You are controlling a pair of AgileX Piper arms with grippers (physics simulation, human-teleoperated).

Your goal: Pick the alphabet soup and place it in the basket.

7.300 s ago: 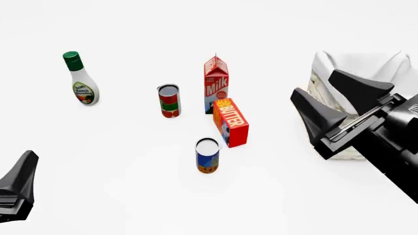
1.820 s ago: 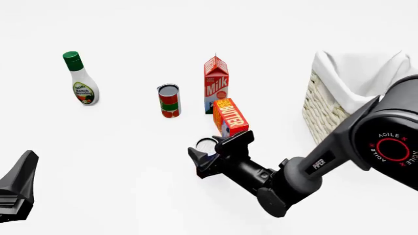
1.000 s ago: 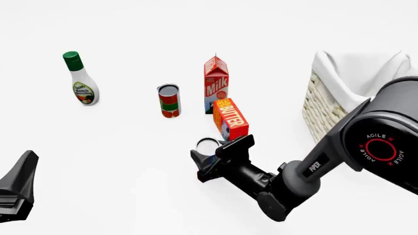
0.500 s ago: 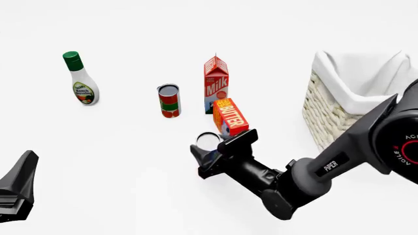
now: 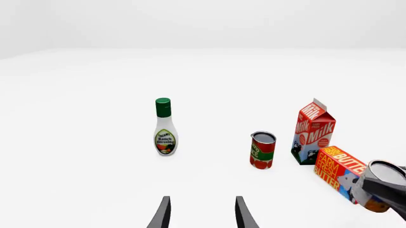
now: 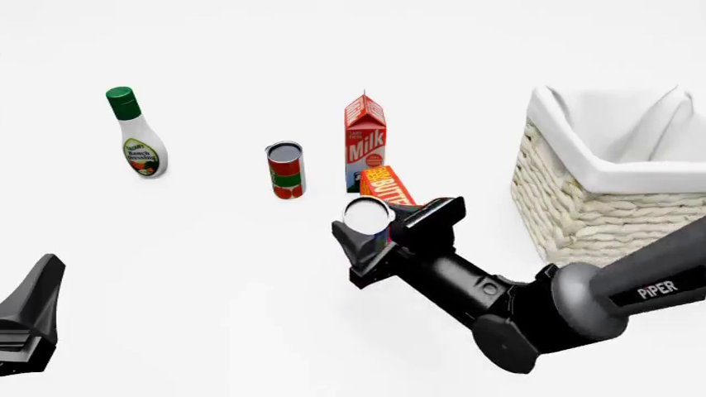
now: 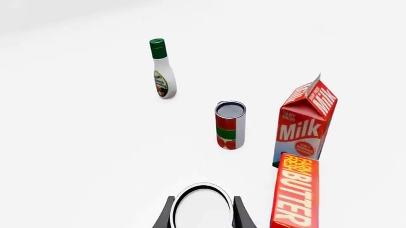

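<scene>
Soup can (image 6: pixel 368 217) upright, top up, in right gripper (image 6: pixel 388 240).

The right gripper (image 6: pixel 381 241) reaches in from the lower right, fingers clamped on the soup can (image 6: pixel 368 217), while the left gripper (image 6: pixel 28 318) rests low, fingers parted.

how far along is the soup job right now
Done: the right hand is shut on the alphabet soup, its silver top showing between the fingers in the right wrist view, and the can appears raised off the table. In hand: carrying it. Left: moving it across to the basket and releasing it inside. The left hand sits open, not involved.
</scene>
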